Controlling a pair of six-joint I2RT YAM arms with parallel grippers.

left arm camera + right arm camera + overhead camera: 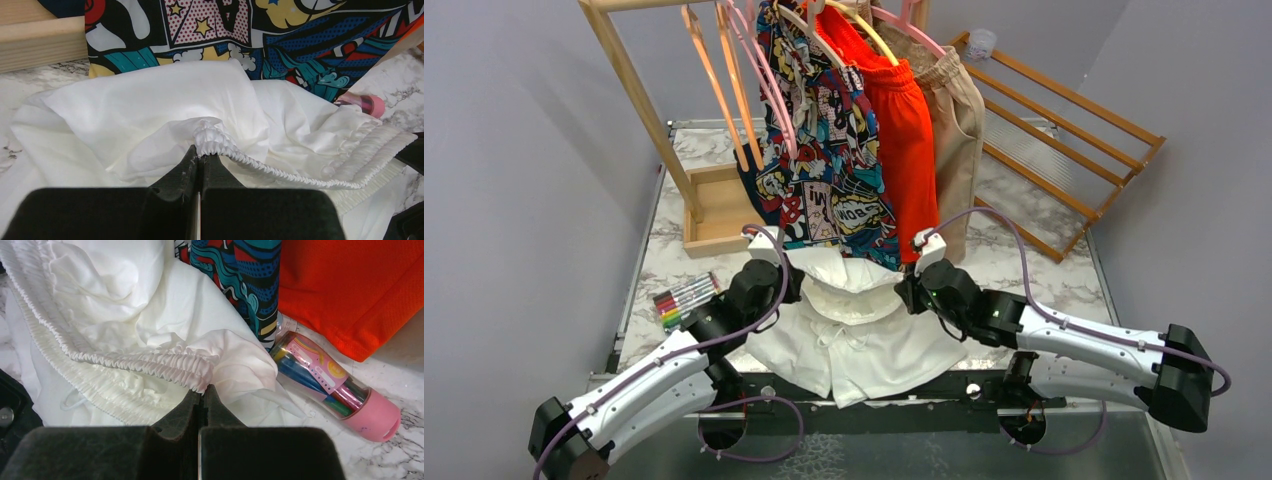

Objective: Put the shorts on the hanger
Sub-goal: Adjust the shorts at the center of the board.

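Observation:
The white shorts (854, 335) lie bunched on the marble table between my two arms, with the waistband lifted at both ends. My left gripper (790, 282) is shut on the left end of the gathered waistband (212, 140), its tips (201, 152) pinching the elastic. My right gripper (905, 291) is shut on the right end of the waistband (180, 367), its tips (204, 390) closed on the fabric. A thin light-pink hanger (762, 75) hangs on the wooden rack behind, beside the orange hangers, well above the shorts.
Comic-print shorts (824, 150), orange-red shorts (906, 130) and beige shorts (957, 115) hang on the rack just behind the grippers. A pink-capped marker tube (332, 387) lies by the right gripper. Loose markers (686, 298) lie at left. A wooden frame (1064, 130) leans at right.

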